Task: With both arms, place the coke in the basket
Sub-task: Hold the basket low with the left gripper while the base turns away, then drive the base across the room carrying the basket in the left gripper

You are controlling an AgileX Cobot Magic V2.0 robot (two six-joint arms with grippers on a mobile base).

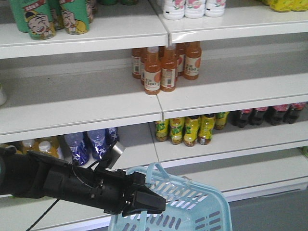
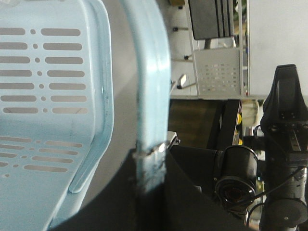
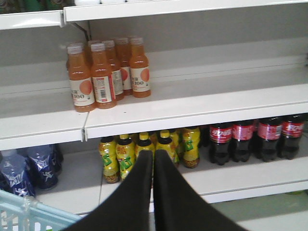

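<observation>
The light blue basket (image 1: 211, 199) hangs in front of the shelves at the bottom of the front view. My left gripper (image 1: 150, 204) is shut on one of its loop handles (image 2: 154, 77); in the left wrist view the jaws (image 2: 151, 161) clamp the handle and the slotted basket wall (image 2: 48, 96) is to the left. My right gripper (image 3: 153, 158) is shut and empty, pointing at the lower shelf, with the basket's corner (image 3: 29, 214) at its lower left. No red coke can shows in any view.
White shelves (image 1: 96, 108) hold orange juice bottles (image 1: 163, 70), yellow tea bottles (image 3: 139, 151), dark cola bottles with red labels (image 3: 255, 137), blue water bottles (image 1: 89, 144) and green cans (image 1: 53, 17). The robot's right arm lies beyond the left gripper.
</observation>
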